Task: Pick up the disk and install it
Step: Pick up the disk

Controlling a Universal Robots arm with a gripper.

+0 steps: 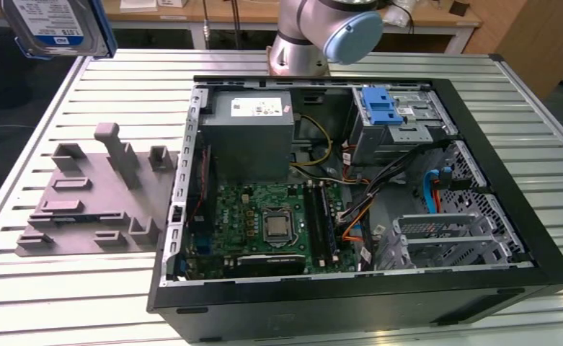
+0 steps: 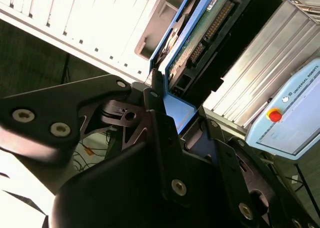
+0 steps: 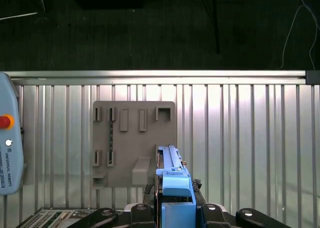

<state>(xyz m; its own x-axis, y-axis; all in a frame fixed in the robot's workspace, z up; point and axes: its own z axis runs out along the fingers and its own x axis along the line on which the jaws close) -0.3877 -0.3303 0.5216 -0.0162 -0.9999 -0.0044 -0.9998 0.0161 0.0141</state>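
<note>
The disk hangs high over the table's far corner, at the exterior view's upper left, its white-and-blue label facing the camera. In the second wrist view my gripper is shut on the disk, and its black fingers clamp the blue carrier bracket with the green circuit board and connector pointing away. The first wrist view sees the disk edge-on, standing up from the gripper above the grey fixture.
An open computer case lies on the slatted metal table, with a drive cage and blue latch at its far right. A grey holding fixture lies beside it. A teach pendant rests at the table's edge.
</note>
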